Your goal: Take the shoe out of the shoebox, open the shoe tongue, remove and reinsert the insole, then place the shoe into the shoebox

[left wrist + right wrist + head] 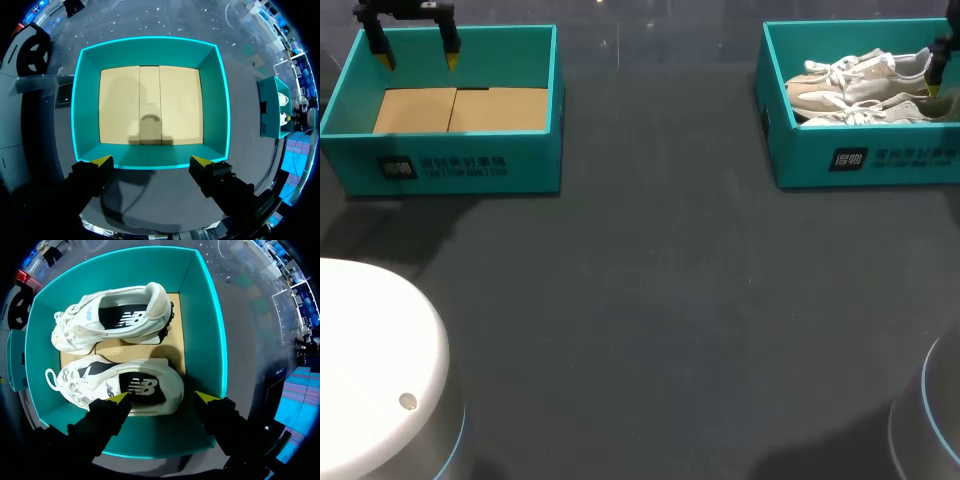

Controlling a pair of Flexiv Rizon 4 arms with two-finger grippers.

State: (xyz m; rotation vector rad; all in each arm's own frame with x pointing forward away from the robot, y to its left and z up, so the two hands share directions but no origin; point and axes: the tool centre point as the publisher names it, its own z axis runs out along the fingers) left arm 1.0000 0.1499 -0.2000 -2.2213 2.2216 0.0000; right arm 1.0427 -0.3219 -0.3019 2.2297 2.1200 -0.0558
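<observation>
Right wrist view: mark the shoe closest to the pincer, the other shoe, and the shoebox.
closest shoe (136,385): right wrist view, dark insole at its heel.
other shoe (119,318): right wrist view, dark lining of its opening.
shoebox (202,335): right wrist view, inner side wall.

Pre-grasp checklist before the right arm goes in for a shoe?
1. Right gripper open and holding nothing: ok.
2. Target under it: ok. The heel end of the nearer shoe lies below the tips.
3. Both shoes in the right shoebox, side by side with openings up: ok. The farther shoe lies beside the target, past it from the gripper.
4. Insole in the nearer shoe: ok, its dark surface shows through the opening.
5. Laces loose enough to open the tongue: cannot tell.
6. Left gripper out of the way: ok. It is open, over the left shoebox, which holds no shoe.
</observation>
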